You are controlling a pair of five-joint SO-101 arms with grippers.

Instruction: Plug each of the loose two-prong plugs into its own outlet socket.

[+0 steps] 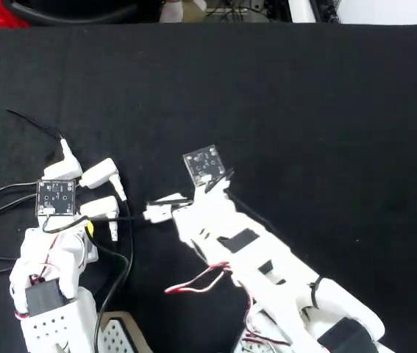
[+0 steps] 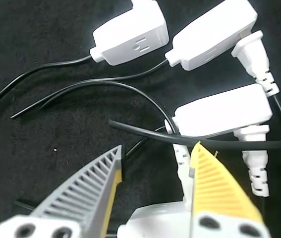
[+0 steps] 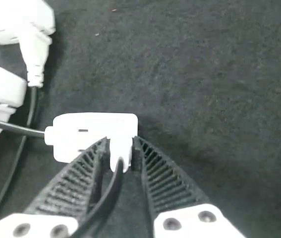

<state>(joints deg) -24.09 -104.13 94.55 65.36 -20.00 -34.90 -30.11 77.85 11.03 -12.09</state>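
The small white two-prong plug I am after sits clenched in the right claw, with its black cord trailing back between the fingers. It touches the edge of a white rectangular outlet socket block lying flat on the black cloth bench. I cannot tell whether the prongs are in. The two slots I can see face upward, so I judge the plug is butting the block rather than seated. Pushing from here could simply shove the loose block across the cloth, or bend a prong. The left claw hangs released just beside a plugged white block, with another plugged white block showing bare slots farther off. A thin black cable crosses just ahead of its fingers and could snag if I bring that arm in to brace.
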